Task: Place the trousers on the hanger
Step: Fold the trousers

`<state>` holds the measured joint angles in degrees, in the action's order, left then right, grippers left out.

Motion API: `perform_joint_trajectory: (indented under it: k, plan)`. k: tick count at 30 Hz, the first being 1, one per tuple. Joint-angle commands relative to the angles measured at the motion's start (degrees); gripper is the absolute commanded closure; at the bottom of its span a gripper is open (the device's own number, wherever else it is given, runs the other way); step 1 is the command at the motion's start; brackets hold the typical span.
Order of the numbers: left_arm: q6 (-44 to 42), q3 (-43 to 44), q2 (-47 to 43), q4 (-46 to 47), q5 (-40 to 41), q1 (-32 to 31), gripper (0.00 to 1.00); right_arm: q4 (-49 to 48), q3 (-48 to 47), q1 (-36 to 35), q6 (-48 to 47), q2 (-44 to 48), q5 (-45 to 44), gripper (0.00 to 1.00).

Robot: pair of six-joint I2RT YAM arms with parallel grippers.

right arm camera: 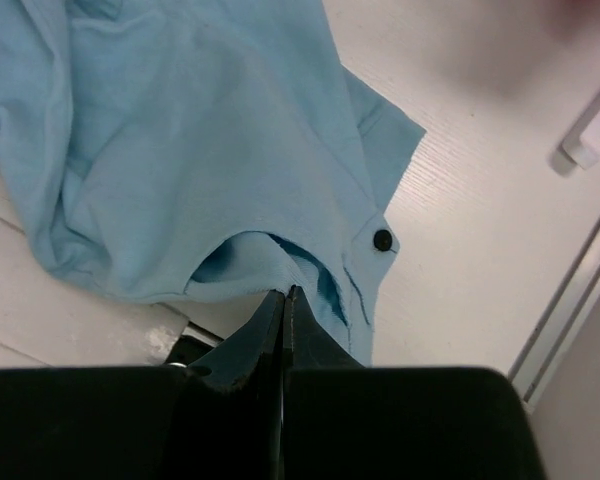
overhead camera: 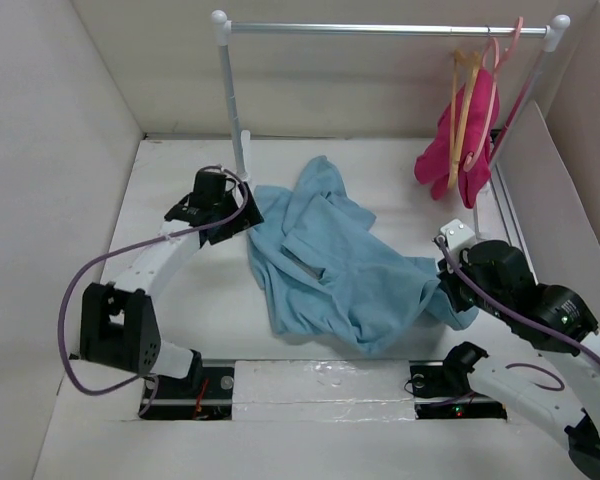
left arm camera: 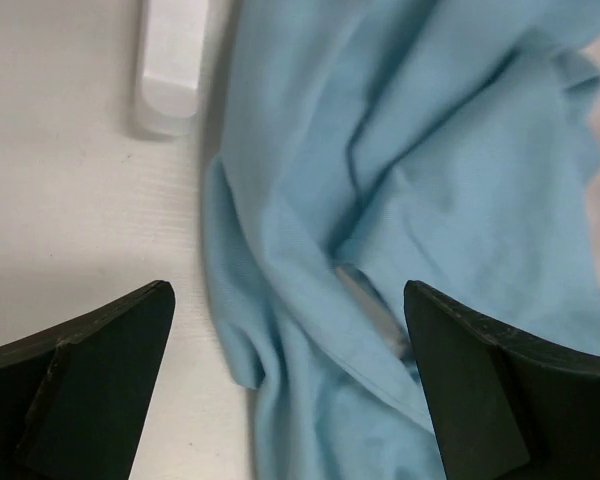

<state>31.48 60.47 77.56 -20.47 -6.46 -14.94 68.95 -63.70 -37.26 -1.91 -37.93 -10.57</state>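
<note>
The light blue trousers (overhead camera: 330, 262) lie crumpled on the white table in the middle. My left gripper (overhead camera: 236, 222) is open just above their left edge, and in the left wrist view (left arm camera: 290, 385) the cloth (left arm camera: 400, 180) lies between and beyond the spread fingers. My right gripper (overhead camera: 450, 296) is shut on the trousers' waistband edge (right arm camera: 230, 160) next to a black button (right arm camera: 382, 240), with the fingertips (right arm camera: 285, 293) pinching the cloth and lifting it well off the table. The tan wooden hanger (overhead camera: 464, 115) hangs on the rail at the back right, over the magenta garment.
A clothes rail (overhead camera: 380, 29) on white posts stands across the back; its left post (overhead camera: 232, 100) is just behind my left gripper, and its foot shows in the left wrist view (left arm camera: 170, 60). A magenta garment (overhead camera: 450, 150) on a pink hanger (overhead camera: 502, 60) hangs at the right. Walls enclose the table.
</note>
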Motion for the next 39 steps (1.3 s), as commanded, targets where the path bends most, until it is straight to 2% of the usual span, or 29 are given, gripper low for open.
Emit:
perform_joint_trajectory:
  k: [1,6,9,10,12,13,14,18,21,22,24,26,27,31,32,33,34,36,37,38,39]
  plan:
    - [1.47,-2.80,2.67,7.18,3.13,1.04,0.05,0.84,-2.74,0.87,-0.02,0.14,-5.33,1.00]
    - [0.51,-0.89,12.07,14.67,-2.95,0.36,0.11,-3.73,-0.29,0.87,-1.25,-0.04,-2.45,1.00]
    - [1.03,2.63,19.19,13.88,-0.40,-0.27,0.32,-5.66,1.30,0.87,-1.08,0.93,-1.30,1.00]
    - [1.21,4.03,22.08,13.44,0.56,-0.27,0.51,-5.93,1.30,0.87,-1.08,1.28,-1.47,1.00]
    - [1.13,5.27,24.21,12.29,-0.04,-0.27,0.67,-6.19,0.34,0.87,-1.34,1.11,-3.04,1.00]
    - [0.95,6.23,25.00,12.30,-1.00,0.34,0.90,-6.45,-0.19,0.87,-1.43,0.93,-3.40,1.00]
    - [0.86,7.11,25.01,11.69,-1.45,0.96,1.00,-7.41,-0.80,0.87,-2.12,0.23,-3.93,1.00]
    - [2.00,11.77,17.13,6.86,-3.30,3.59,1.00,-10.58,-8.51,0.87,-5.73,-3.45,-4.02,1.00]
    - [2.00,18.97,5.71,-0.60,2.04,4.13,1.00,-12.08,-15.19,0.87,-9.85,-5.83,-0.44,1.00]
    - [2.09,21.94,3.76,-2.89,7.98,4.13,1.00,-11.65,-16.18,0.87,-10.73,-6.10,0.97,1.00]
    - [2.61,22.68,-0.46,-7.80,12.76,5.44,1.00,-9.02,-16.89,0.87,-12.50,-6.36,7.09,1.00]
    - [4.27,20.05,-6.96,-10.28,18.92,7.11,1.00,-5.69,-13.39,0.87,-13.99,-5.67,13.52,1.00]
    - [5.07,18.74,-11.51,-12.55,21.03,9.47,1.00,-4.97,-10.94,0.87,-14.08,-4.96,20.60,1.00]
    - [5.96,8.03,-22.32,-15.47,30.42,17.21,1.00,-0.40,2.33,0.35,-16.54,-2.06,36.73,1.00]
    - [5.78,5.56,-24.89,-16.52,33.58,17.92,0.88,2.04,6.36,0.34,-18.02,-1.71,39.80,1.00]
    - [5.69,5.54,-25.61,-17.05,33.62,17.93,0.88,3.46,7.88,0.34,-18.39,-1.44,40.62,1.00]
    - [5.43,3.97,-26.05,-17.50,34.92,17.93,0.57,4.61,9.28,0.34,-18.83,-1.18,41.41,1.00]
    - [7.96,3.78,-25.79,-21.27,37.29,17.93,0.36,9.08,11.93,0.34,-23.47,-2.05,42.99,1.00]
    - [8.85,4.22,-25.79,-22.15,38.00,17.93,0.26,10.58,12.46,0.34,-24.71,-2.58,43.00,0.95]
    - [9.99,5.44,-27.36,-21.98,38.45,17.93,0.18,10.42,12.37,-0.88,-24.11,-2.41,41.43,0.53]
    - [8.00,6.76,-27.72,-19.11,34.97,17.93,0.18,9.98,10.20,-0.89,-22.97,-2.58,36.89,0.42]
